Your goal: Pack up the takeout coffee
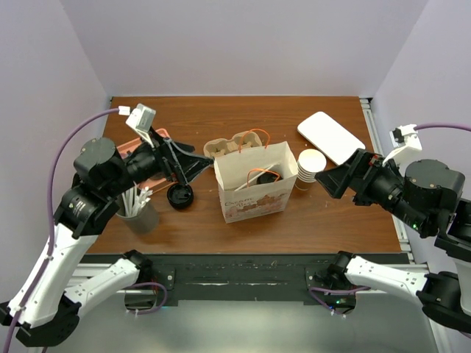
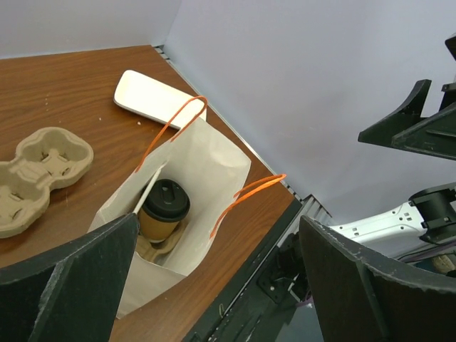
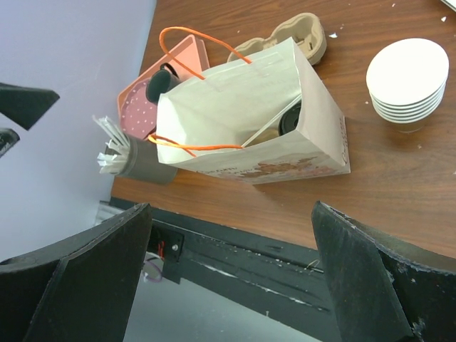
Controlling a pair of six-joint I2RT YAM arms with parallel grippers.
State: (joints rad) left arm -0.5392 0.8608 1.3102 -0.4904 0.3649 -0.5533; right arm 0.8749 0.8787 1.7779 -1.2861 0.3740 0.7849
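Where the bench is midway between its left and right edges stands a white paper bag [image 1: 254, 195], orange handles up. Inside it, upright: the takeout coffee [image 2: 164, 208], black lid on. Left gripper [image 2: 221, 285]: jaws wide apart, empty, at the bag's left. Right gripper [image 3: 228, 278]: jaws wide apart, empty, at the bag's right. Dark cup: just left of the bag.

Lighting's even and soft, coming from overhead, no glare. The worktop [image 1: 221, 118] only catches faint shadows beside the paper bag [image 1: 254, 198]. Wrist views are sharp mid-frame, though the left claw [image 2: 219, 221] looks dark and a bit soft.
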